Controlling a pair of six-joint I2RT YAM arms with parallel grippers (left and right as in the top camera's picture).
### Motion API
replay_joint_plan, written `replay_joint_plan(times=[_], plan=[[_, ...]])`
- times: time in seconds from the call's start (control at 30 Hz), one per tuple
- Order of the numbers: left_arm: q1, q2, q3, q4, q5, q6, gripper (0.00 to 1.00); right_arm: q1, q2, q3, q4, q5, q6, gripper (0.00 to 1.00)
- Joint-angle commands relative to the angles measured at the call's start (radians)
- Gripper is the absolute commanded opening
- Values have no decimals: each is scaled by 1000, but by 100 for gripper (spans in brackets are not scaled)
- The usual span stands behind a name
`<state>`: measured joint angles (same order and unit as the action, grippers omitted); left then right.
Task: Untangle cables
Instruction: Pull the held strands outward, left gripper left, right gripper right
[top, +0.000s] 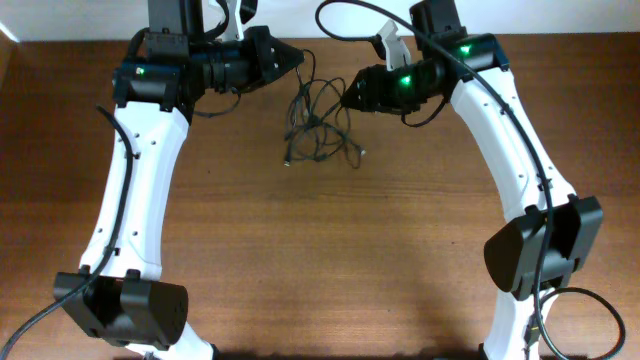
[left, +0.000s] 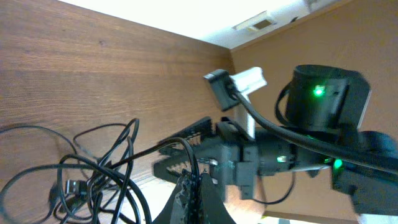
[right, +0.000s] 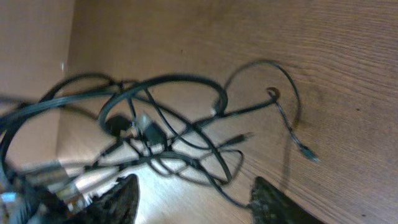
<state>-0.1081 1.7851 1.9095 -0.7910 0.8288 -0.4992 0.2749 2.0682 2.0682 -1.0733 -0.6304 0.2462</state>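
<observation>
Overhead: cables bunched near far edge of table

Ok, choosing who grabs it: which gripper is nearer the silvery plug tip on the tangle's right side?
Right. The right gripper hangs just beyond the plug tip; the left gripper is across the cables, farther back.
</observation>
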Motion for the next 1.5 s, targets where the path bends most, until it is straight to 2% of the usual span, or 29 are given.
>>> replay_joint_plan(times=[0.0, 0.1, 0.17, 0.27, 0.4, 0.47, 0.53, 0.6, 0.67, 0.73, 0.8, 0.9, 1.1, 1.3, 1.37, 1.47], plan=[[6, -34, 16, 51, 77, -81, 0, 9, 50, 7, 56, 51, 147, 53], [6, -34, 16, 77, 78, -108, 0, 30, 76, 8, 86, 41, 157, 53], [6, -34, 16, 100, 115, -124, 0, 40, 85, 7, 108, 73, 219, 52], [6, -34, 16, 102, 150, -142, 0, 41, 86, 7, 167, 130, 335, 44], [11, -34, 16, 102, 171, -143, 0, 37, 86, 7, 103, 266, 363, 21], [34, -34, 16, 101, 166, -85, 0, 17, 86, 7, 25, 327, 324, 4], [66, -34, 16, 9, 16, 23, 0, -40, 80, 8, -52, 327, 239, 4], [82, -34, 16, -141, -315, 94, 0, -86, 59, 8, -104, 325, 166, 4], [83, -33, 16, -229, -585, 97, 0, -119, 33, 8, -143, 325, 108, 4], [83, -33, 16, -281, -764, 98, 0, -156, -4, 8, -176, 325, 71, 4], [83, -33, 16, -307, -871, 102, 0, -190, -35, 8, -202, 325, 45, 4], [83, -33, 16, -315, -939, 159, 0, -248, -84, 8, -222, 325, 37, 4], [85, -33, 0, -351, -1094, 161, 0, -415, -190, 8, -276, 321, -34, 4], [85, -33, 0, -351, -1106, 161, 0, -609, -198, 8, -342, 286, -88, 4], [85, -33, 0, -348, -1096, 160, 0, -604, -198, 8, -352, 192, -168, 4], [85, -33, 0, -343, -1076, 161, 0, -546, -198, 8, -391, 171, -275, 4]])
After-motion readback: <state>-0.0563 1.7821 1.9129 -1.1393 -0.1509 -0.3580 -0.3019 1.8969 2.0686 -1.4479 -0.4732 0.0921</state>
